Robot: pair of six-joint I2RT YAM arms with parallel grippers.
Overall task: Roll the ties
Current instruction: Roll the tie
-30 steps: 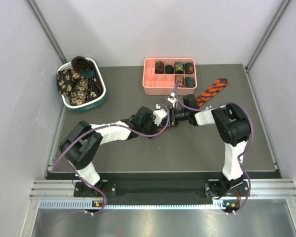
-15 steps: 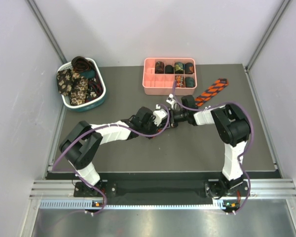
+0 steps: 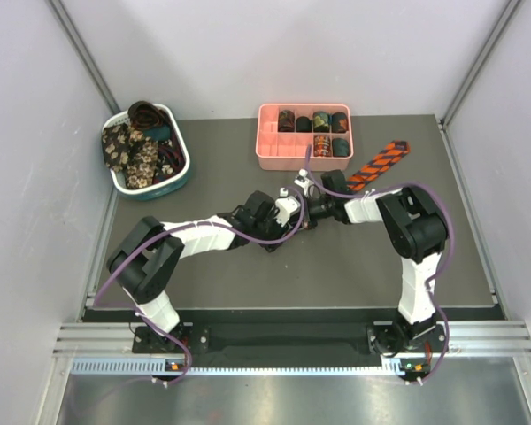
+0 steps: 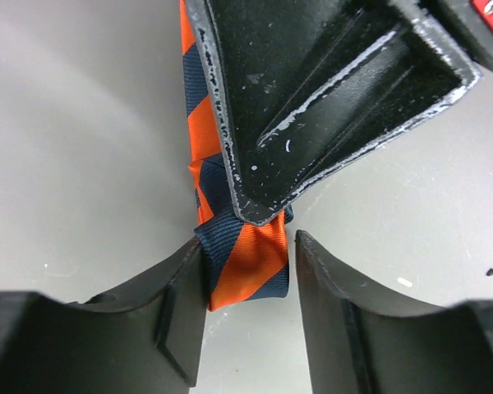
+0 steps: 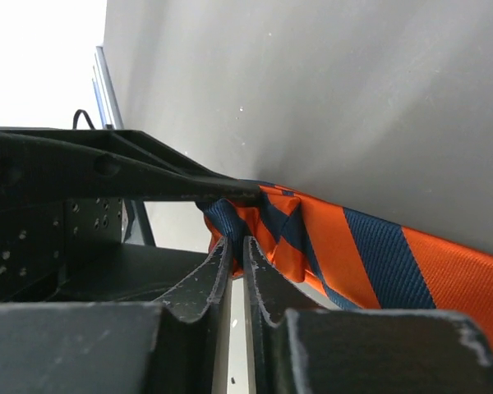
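The orange and dark-blue striped tie [image 3: 380, 163] lies as a long strip on the table, running from its wide end at the back right down to both grippers at mid-table. Its narrow end is folded over [image 4: 248, 263]. My right gripper [image 3: 306, 204] is shut on that fold, its fingertips [image 5: 230, 258] pinching the fabric [image 5: 312, 238]. My left gripper [image 4: 248, 300] is open and straddles the same fold; the left finger [image 4: 177, 316] touches the fabric, the right finger [image 4: 333, 312] stands just clear. In the top view the left gripper [image 3: 292, 215] meets the right one tip to tip.
A pink compartment tray [image 3: 270, 152] at the back centre holds several rolled ties [image 3: 321, 120]. A white-and-teal basket [image 3: 184, 161] at the back left holds loose floral and dark ties [image 3: 133, 150]. Purple cables loop over both arms.
Both grippers have hardly moved, staying together at the tie's narrow end. The tie's wide end has hardly moved.
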